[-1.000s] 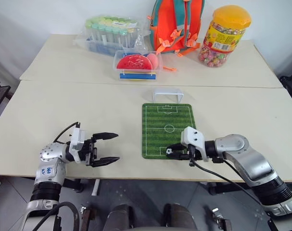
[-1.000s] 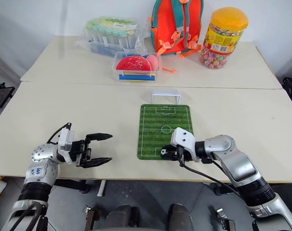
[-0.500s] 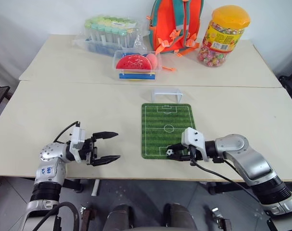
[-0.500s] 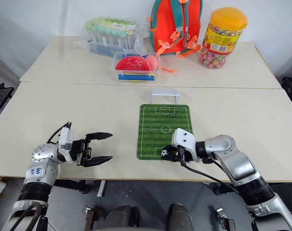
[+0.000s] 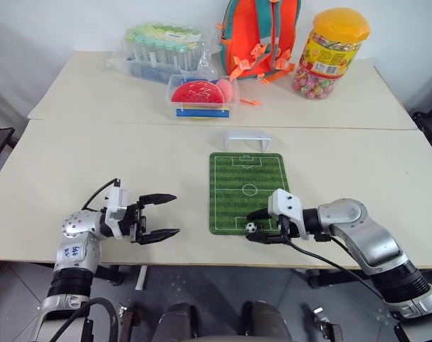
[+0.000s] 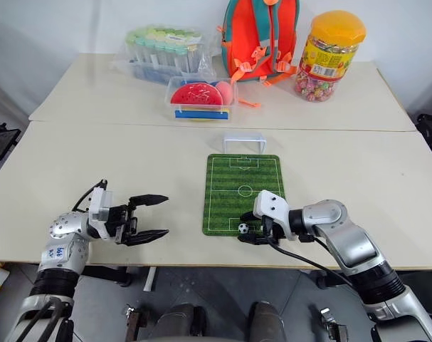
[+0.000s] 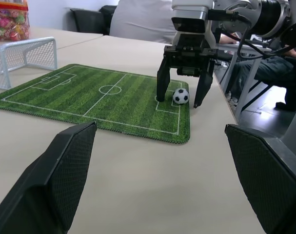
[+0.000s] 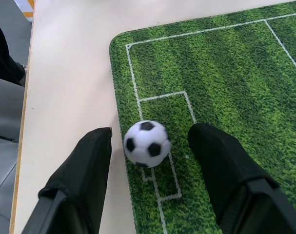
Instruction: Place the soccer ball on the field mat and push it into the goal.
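I see the soccer ball (image 8: 147,143) resting on the field mat (image 5: 247,191), on the near penalty box lines, between my right gripper (image 5: 255,227)'s parted fingers, neither one gripping it. The mat's long axis runs away from me toward the goal (image 5: 247,138) at its far end. My left gripper (image 5: 161,215) hangs wide open, holding nothing

Grassy pile, glossy ball, matt tabletop

The field mat (image 8: 221,68) looks like fuzzy, rough fabric; the soccer ball (image 8: 147,143) is smooth and slightly glossy (plastic, by its look); the table (image 5: 95,164) is matt and smooth; the goal (image 7: 26,56) carries fine white mesh.
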Controlling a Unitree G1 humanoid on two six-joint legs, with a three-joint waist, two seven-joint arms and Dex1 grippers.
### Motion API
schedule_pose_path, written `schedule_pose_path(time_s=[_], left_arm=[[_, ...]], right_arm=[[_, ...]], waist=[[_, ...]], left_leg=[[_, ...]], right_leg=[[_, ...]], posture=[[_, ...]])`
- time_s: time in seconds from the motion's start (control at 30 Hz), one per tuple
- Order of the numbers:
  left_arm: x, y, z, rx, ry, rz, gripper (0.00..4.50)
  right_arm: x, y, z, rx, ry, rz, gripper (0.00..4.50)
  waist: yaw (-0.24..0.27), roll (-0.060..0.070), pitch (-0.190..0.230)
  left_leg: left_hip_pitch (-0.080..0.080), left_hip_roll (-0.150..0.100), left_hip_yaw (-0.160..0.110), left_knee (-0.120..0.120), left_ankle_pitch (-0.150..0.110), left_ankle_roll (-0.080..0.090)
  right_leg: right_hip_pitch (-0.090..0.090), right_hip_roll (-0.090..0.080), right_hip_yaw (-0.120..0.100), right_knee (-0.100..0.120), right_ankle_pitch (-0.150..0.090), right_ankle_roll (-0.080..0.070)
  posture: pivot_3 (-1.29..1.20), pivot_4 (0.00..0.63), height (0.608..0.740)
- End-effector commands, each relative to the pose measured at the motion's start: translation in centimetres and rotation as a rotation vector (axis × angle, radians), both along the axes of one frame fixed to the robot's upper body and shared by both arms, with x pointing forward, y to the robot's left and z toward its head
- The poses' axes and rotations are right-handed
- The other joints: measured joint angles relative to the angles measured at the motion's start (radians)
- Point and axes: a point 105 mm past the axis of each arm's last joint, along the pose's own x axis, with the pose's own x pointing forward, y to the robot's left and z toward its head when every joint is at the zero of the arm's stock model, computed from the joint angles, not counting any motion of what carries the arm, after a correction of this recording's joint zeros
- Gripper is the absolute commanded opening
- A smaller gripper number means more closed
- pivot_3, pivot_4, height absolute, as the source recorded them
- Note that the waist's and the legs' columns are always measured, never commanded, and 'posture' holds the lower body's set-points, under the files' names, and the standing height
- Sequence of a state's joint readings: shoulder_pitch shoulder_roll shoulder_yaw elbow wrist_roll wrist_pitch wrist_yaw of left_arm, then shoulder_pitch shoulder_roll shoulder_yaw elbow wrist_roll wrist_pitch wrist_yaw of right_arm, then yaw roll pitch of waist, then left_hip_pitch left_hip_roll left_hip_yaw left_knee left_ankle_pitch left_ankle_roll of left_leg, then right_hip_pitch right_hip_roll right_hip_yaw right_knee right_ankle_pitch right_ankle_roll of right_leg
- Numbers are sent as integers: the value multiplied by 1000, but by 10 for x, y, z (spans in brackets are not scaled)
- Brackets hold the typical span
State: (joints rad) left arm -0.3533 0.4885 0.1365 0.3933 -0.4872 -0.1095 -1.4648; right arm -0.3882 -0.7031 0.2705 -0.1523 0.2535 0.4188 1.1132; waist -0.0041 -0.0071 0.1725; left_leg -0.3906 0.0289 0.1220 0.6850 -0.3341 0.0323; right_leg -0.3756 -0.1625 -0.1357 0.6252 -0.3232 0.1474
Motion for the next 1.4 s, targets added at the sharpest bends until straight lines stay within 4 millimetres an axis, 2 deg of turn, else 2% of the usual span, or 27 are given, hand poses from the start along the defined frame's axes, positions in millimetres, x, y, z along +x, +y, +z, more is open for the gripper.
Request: schedule_pose_path(time_s=[0.03, 0.37, 0.47, 0.6, 0.67, 0.7, 0.87, 1.0, 1.2, 1.23, 1.3, 1.33, 1.4], left_arm=[[2, -2, 8, -9, -32, -12, 4500], [2, -2, 7, -11, -27, -21, 4500], [-1, 1, 5, -7, -22, -24, 4500], [-1, 4, 6, -3, -20, -26, 4500], [-1, 4, 6, 0, -20, -28, 4500], [-1, 4, 6, 0, -20, -31, 4500], [0, -1, 8, -3, -24, -47, 4500], [0, -2, 8, -3, -25, -54, 4500], [1, -1, 10, 2, -29, -55, 4500], [2, -1, 11, 3, -32, -54, 4500], [3, -1, 12, 4, -36, -53, 4500], [4, -1, 12, 6, -39, -51, 4500], [7, -2, 14, 8, -45, -48, 4500]], right_arm=[[2, 5, 17, 18, -58, 19, 2808], [16, 5, 62, 42, -210, -31, 2808], [3, 10, 75, 78, -224, -25, 2240], [-31, 22, 61, 61, -158, 69, 890], [-42, 24, 51, 43, -125, 91, 195], [-45, 24, 46, 32, -112, 96, 16], [-46, 18, 23, 11, -46, 86, 16], [-41, 15, 14, 2, -37, 83, 16], [-22, 11, 7, -10, -52, 52, 16], [-5, 3, 13, -25, -101, 11, 16], [14, -6, 21, -40, -160, -33, 16], [37, -16, 38, -41, -235, -111, 16], [67, -32, 68, -24, -350, -228, 16]], waist=[[0, 0, 0], [0, 0, 0], [2, 0, 0], [4, 0, 0], [3, 0, 0], [2, 0, 0], [1, 0, 0], [1, 0, 0], [0, 0, 0], [0, 0, 0], [-1, 0, 0], [-1, 0, 0], [-3, 0, 0]], left_leg=[[0, 0, 0, 0, 0, 0], [0, 0, 0, 0, 0, 0], [0, 1, -1, 0, 0, 0], [0, 0, -2, -1, 0, 0], [-1, 0, -2, -1, 0, 0], [-1, 0, -1, -1, 0, 0], [0, 0, 0, 0, 0, 0], [0, 0, 0, 0, 0, 0], [0, 0, 0, 0, 0, 0], [0, 0, 0, 0, 0, 0], [0, -1, 1, 0, 0, 0], [0, 0, 1, 0, 0, 0], [0, 0, 1, 0, 0, 0]], right_leg=[[0, 0, 0, 0, 0, 0], [0, 0, 0, 0, 0, 0], [0, 0, 0, 0, 0, 0], [0, 0, -1, 0, 0, 0], [0, 0, -1, 0, 0, 0], [0, 0, -1, -1, 0, 0], [0, 0, 0, -1, 0, 0], [0, 0, 0, -1, 0, 0], [0, 0, 0, -1, 0, 0], [0, 0, 0, -1, 0, 0], [0, 0, 0, -1, 0, 0], [0, 0, 0, -1, 0, 0], [0, 0, 0, -1, 0, 0]], posture=[[0, 150, 740], [0, 150, 740], [0, 150, 740], [0, 150, 740], [0, 150, 740], [0, 150, 740], [0, 150, 740], [0, 150, 740], [0, 150, 740], [0, 150, 740], [0, 150, 740], [0, 150, 740], [0, 150, 740]])
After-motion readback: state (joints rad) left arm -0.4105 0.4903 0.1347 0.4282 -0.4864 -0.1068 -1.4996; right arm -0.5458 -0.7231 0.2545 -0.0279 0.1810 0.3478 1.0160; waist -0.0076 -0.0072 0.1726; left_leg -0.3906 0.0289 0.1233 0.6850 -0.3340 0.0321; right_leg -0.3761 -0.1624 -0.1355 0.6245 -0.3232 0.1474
